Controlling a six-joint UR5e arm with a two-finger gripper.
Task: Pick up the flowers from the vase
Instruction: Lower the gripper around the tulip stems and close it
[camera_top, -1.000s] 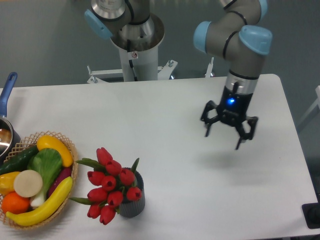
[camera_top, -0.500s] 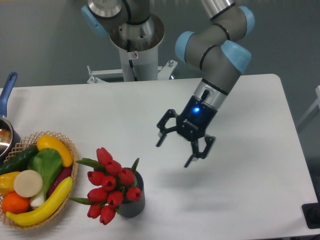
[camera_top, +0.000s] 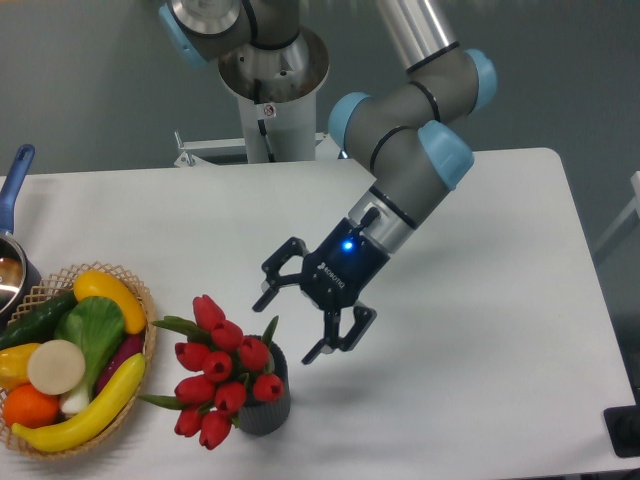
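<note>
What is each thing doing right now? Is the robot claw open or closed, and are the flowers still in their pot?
gripper: open, empty, tilted toward the flowers.
flowers: in the vase, untouched.
vase: upright on the table.
basket: full of toy fruit and vegetables.
pot: at the left edge, mostly out of view.

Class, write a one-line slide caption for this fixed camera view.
Open gripper angled toward red flowers standing in a dark grey vase, not yet touching them.
</note>
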